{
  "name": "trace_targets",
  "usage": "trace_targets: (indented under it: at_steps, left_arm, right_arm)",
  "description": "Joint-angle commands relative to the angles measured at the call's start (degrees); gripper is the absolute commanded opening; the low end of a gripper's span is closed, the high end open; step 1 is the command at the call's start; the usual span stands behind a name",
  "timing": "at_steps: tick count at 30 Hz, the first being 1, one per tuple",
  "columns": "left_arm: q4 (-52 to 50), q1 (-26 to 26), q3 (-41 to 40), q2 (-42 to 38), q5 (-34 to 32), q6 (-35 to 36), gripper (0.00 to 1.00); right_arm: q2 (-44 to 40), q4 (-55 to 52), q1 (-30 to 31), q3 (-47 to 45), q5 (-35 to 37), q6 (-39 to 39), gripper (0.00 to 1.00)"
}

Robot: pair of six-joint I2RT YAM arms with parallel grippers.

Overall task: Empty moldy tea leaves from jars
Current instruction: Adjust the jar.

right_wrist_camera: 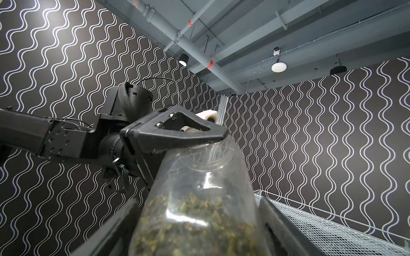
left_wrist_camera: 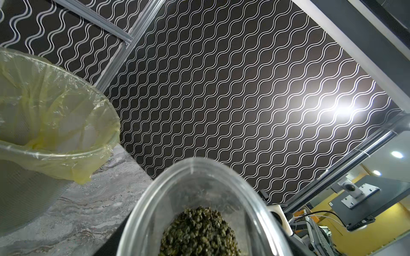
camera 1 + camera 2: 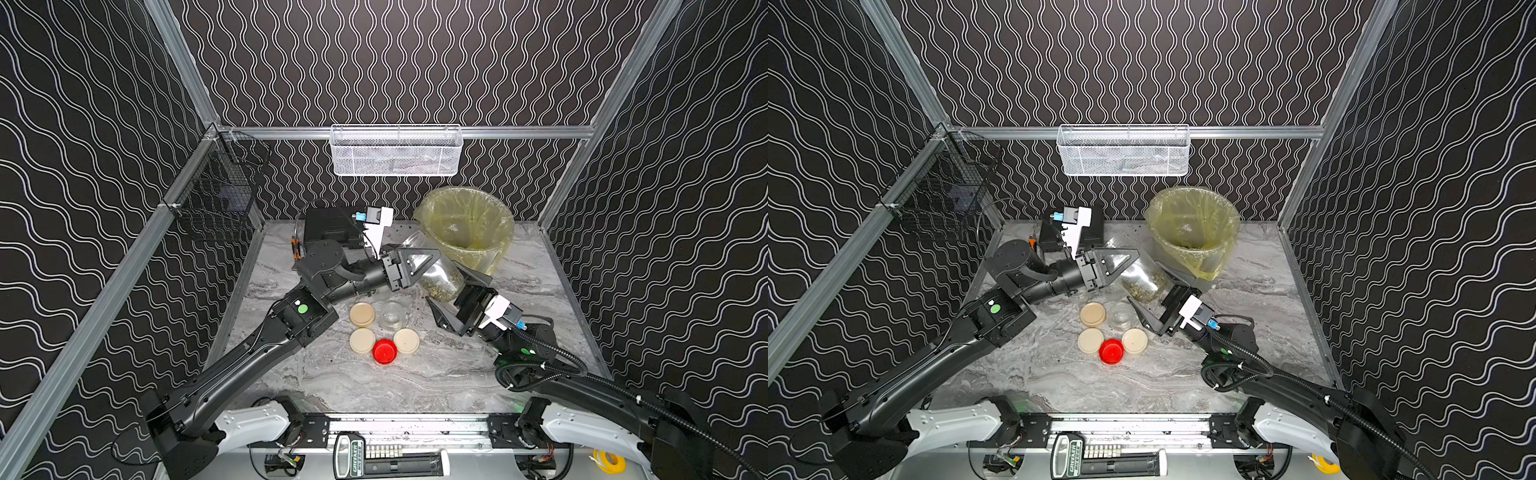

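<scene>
A large clear jar (image 3: pixel 432 274) (image 3: pixel 1144 276) hangs tilted over the table, lidless, with its mouth up and to the left. Olive-brown tea leaves (image 3: pixel 445 289) (image 2: pixel 199 230) (image 1: pixel 195 221) lie heaped at its lower end. My left gripper (image 3: pixel 432 259) (image 3: pixel 1131 257) is shut on the jar near its neck. In the left wrist view the jar's rim (image 2: pixel 199 166) fills the foreground and hides the fingers. My right gripper (image 3: pixel 441 281) (image 3: pixel 1143 280) (image 1: pixel 199 199) is shut on the jar's base, a finger (image 1: pixel 124 221) pressed against each side.
The bucket lined with a yellow bag (image 3: pixel 465 226) (image 3: pixel 1194 226) (image 2: pixel 55 115) stands just behind the jar. In front stand a small lidless glass jar (image 3: pixel 392 316), three cream lids (image 3: pixel 362 314) and a red lid (image 3: pixel 384 351). A white mesh basket (image 3: pixel 395 151) hangs on the back rail.
</scene>
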Motion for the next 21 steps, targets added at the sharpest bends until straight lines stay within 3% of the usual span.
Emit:
trace_targets:
  at_steps: [1, 10, 12, 14, 21]
  left_arm:
    - [3.19, 0.08, -0.14, 0.28, 0.28, -1.02, 0.51]
    - [3.59, 0.03, -0.56, -0.09, 0.17, -0.86, 0.54]
    - [3.91, 0.04, -0.63, -0.36, 0.36, 0.31, 0.80]
    - [4.55, 0.17, -0.88, -0.95, 0.95, 3.81, 0.96]
    - [-5.65, 0.12, 0.95, -5.96, -8.30, 19.79, 0.99]
  right_arm:
    - [0.32, 1.80, 0.12, 0.70, -2.21, 0.39, 0.85]
    - [0.60, 1.71, -0.12, 1.55, -3.49, 1.38, 0.62]
    - [0.16, 2.21, -0.20, 1.42, -2.76, 1.85, 0.59]
    - [-0.73, 1.36, -0.36, 1.59, -2.00, 2.00, 0.55]
    - [-4.71, -3.81, -1.37, 3.20, 2.16, 2.36, 0.50]
